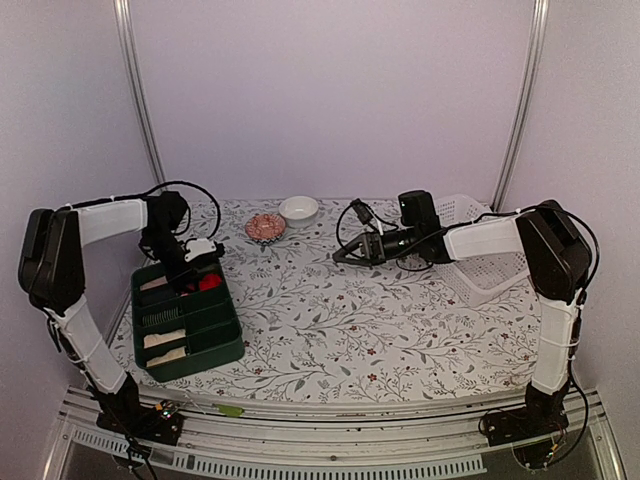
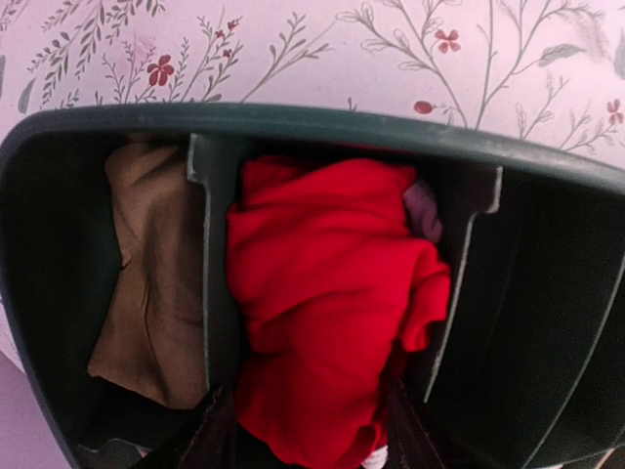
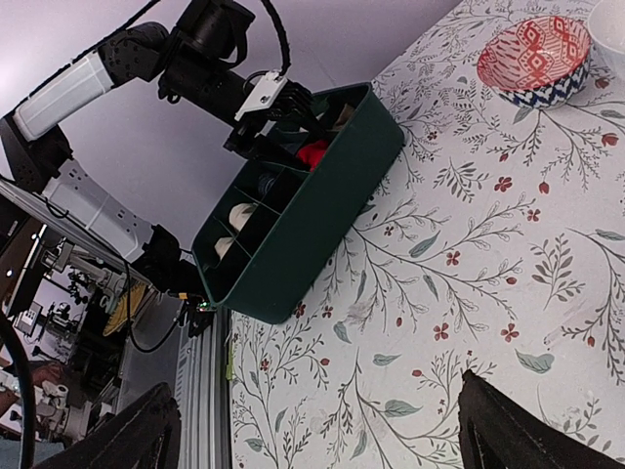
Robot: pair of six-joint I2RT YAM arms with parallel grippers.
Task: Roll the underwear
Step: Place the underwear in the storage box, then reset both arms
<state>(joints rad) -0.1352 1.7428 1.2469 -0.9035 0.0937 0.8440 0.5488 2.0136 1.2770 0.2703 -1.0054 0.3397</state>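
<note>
Bin side: left end effector (image 1: 197,272) opening over red underwear (image 2: 322,293), down inside green bin (image 1: 205,345).
Red underwear: bunched up, far-row compartment, divider on each side.
Khaki underwear (image 2: 151,293): next compartment over, lying against the divider.
Cream underwear (image 1: 165,343): rolled, near compartments.
Right end effector (image 1: 340,256): fingers spread wide, nothing between, hovering over bench (image 1: 380,330).
Bowls: patterned bowl (image 1: 265,228) just beside white bowl (image 1: 298,208), far edge.
White basket (image 1: 490,275): right side of bench, under right arm.
</note>
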